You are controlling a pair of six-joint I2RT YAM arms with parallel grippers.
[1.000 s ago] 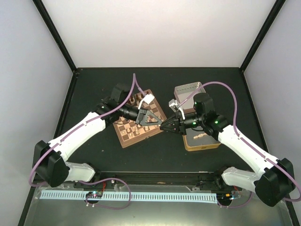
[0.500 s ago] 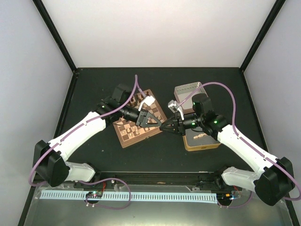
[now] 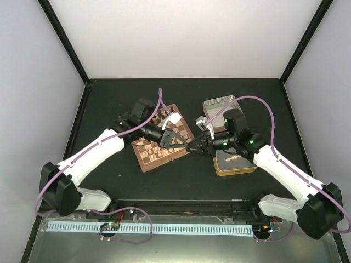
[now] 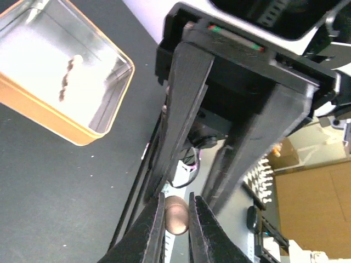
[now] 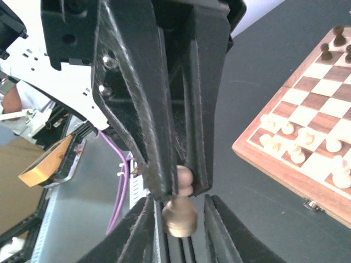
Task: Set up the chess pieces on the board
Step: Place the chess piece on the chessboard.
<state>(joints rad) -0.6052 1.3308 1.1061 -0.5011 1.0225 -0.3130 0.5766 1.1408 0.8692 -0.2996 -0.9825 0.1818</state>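
The left gripper (image 4: 176, 207) had just clamped the pale pawn (image 5: 180, 212) by its head as the right gripper (image 5: 179, 222) eased narrowly open, so the handover looked nearly done.

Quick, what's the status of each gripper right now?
Left gripper: closed, holding the chess piece.
Right gripper: jaws open, with a gap on either side of the piece's base, so not gripping.

Top view looks down; close, opposed wrist views share the pawn (image 4: 176, 215).
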